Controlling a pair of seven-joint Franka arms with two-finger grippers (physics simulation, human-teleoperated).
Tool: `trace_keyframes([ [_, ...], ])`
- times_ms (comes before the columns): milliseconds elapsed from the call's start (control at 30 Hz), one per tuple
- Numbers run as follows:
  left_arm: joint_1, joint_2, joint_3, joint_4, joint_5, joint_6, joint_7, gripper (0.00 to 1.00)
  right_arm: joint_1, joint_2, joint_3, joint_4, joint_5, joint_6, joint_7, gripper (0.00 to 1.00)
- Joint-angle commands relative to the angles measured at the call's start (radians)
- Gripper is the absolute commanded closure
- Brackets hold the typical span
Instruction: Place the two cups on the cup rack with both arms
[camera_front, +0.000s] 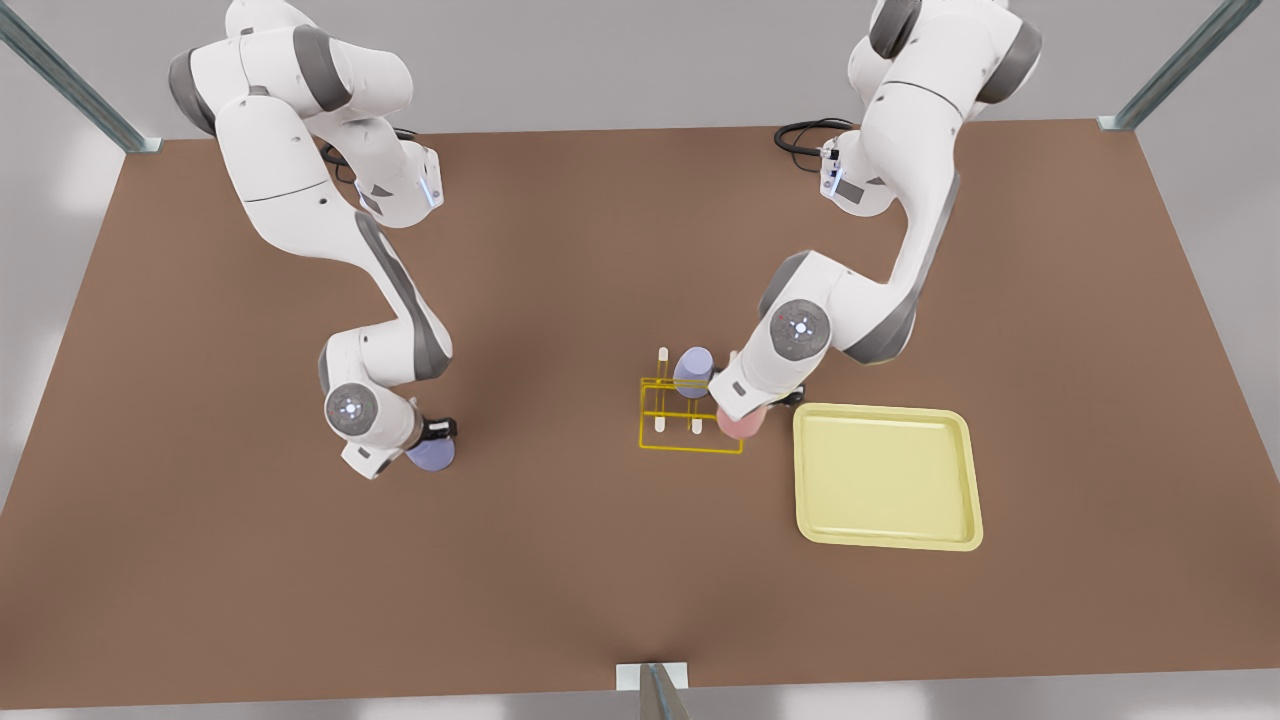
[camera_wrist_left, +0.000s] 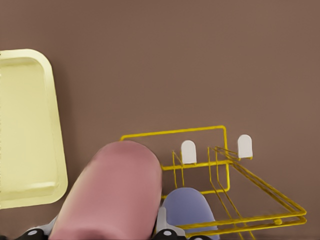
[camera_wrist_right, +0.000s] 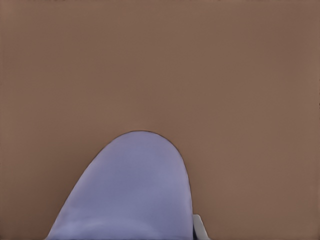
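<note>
On the front view's right, my left gripper is shut on the pale pink cup. It holds the cup at the corner of the yellow wire cup rack nearest the tray. A lavender cup sits on a rack peg beside it. Four white-tipped pegs stand bare. On the front view's left, my right gripper is shut on another lavender cup, low over the brown table and far from the rack.
A flat pale-yellow tray lies just to the front view's right of the rack. The brown table stretches open between the two arms and toward its front edge. Metal frame posts stand at the table's borders.
</note>
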Motion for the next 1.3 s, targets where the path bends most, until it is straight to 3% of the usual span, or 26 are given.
trace_keyframes([
  [0, 0.000, 0.008, -0.001, -0.001, 0.000, -0.049, -0.279, 0.22, -0.001, -0.001, 0.000, 0.004, -0.001, -0.003, -0.011, 0.17],
  [67, 0.004, 0.024, -0.001, -0.001, -0.003, -0.023, -0.281, 0.18, -0.001, -0.001, 0.000, 0.010, -0.001, -0.003, -0.010, 0.17],
  [133, 0.007, 0.027, -0.001, -0.001, -0.005, -0.016, -0.281, 0.00, -0.001, -0.001, 0.000, 0.022, -0.001, -0.005, -0.010, 0.17],
  [267, 0.022, 0.005, 0.002, 0.022, -0.005, -0.057, -0.275, 0.00, -0.001, -0.005, 0.000, 0.033, 0.005, -0.005, -0.030, 0.17],
  [333, 0.128, -0.002, 0.002, 0.241, 0.001, -0.383, -0.203, 0.00, 0.010, -0.019, 0.008, 0.050, 0.003, -0.006, -0.031, 0.17],
  [400, 0.212, -0.002, 0.006, 0.384, -0.002, -0.537, -0.129, 0.00, 0.010, -0.039, 0.058, 0.071, 0.003, -0.008, -0.031, 0.17],
  [467, 0.261, -0.003, 0.007, 0.424, 0.004, -0.600, -0.003, 0.00, 0.013, -0.041, 0.091, 0.099, 0.003, -0.012, -0.031, 0.17],
  [533, 0.320, -0.255, 0.009, 0.024, 0.067, -0.343, 0.337, 0.00, 0.011, -0.033, 0.146, 0.139, 0.003, -0.012, -0.031, 0.17],
  [567, 0.313, -0.259, 0.007, -0.012, 0.083, -0.316, 0.337, 0.00, 0.011, -0.031, 0.175, 0.165, 0.003, -0.012, -0.030, 0.17],
  [700, 0.310, -0.198, 0.001, 0.016, 0.100, -0.428, 0.334, 0.00, 0.013, -0.025, 0.256, 0.257, 0.014, 0.005, -0.030, 0.17],
  [900, 0.312, -0.201, -0.036, 0.023, 0.095, -0.465, 0.331, 0.00, 0.074, 0.019, 0.278, 0.415, 0.060, 0.012, -0.022, 0.17],
  [1267, 0.320, -0.201, -0.036, 0.023, 0.077, -0.461, 0.330, 0.00, 0.163, 0.111, 0.345, 0.493, 0.077, 0.025, -0.019, 0.17],
])
